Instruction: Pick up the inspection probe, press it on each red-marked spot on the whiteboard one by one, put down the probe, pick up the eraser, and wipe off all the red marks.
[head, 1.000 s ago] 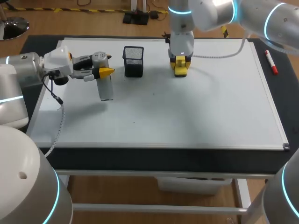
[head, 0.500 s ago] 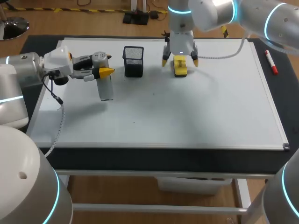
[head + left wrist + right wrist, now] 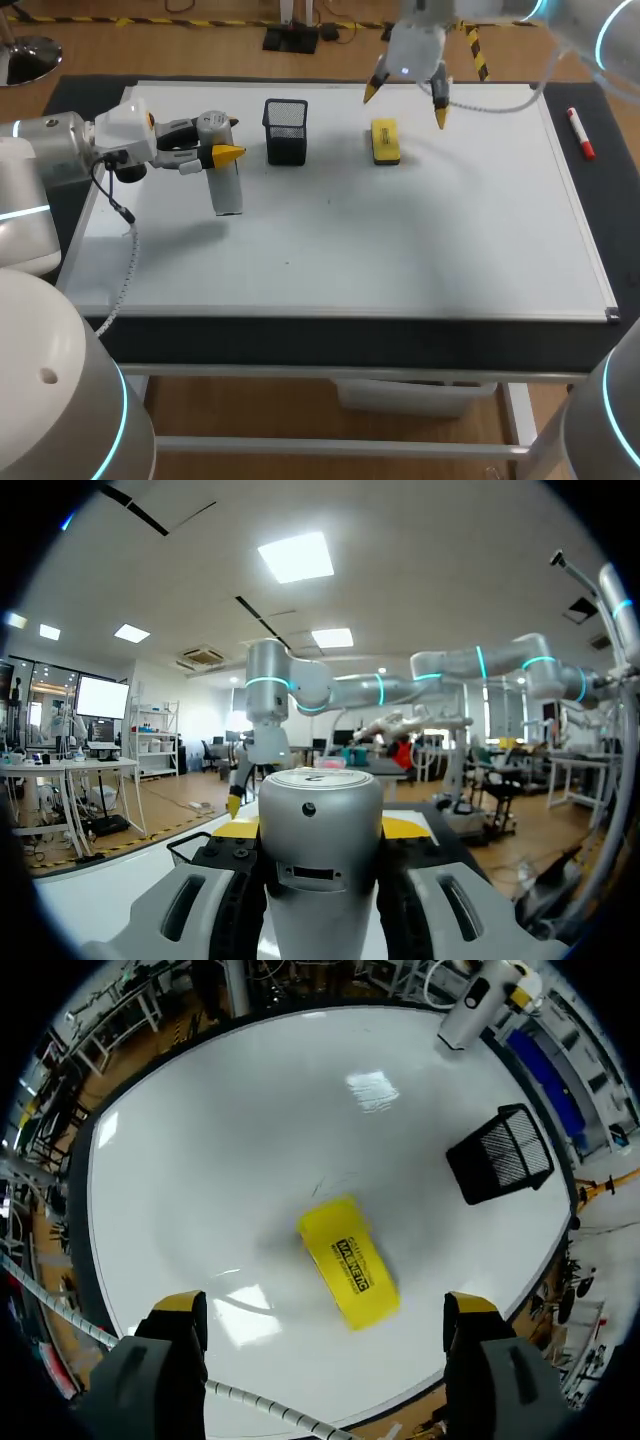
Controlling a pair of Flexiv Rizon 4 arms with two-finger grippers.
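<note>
Head view looks down on whiteboard, right wrist close above eraser both share, left wrist seemingly level

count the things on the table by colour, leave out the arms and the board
silver: 1, silver cylindrical probe
black: 1, black mesh pen cup
yellow: 1, yellow block eraser
red and white: 1, red and white marker pen
total: 4

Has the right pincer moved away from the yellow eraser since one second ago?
Yes. The right pincer opened and rose off the eraser, drifting toward the far edge of the whiteboard; the eraser stays beside the mesh holder.
</note>
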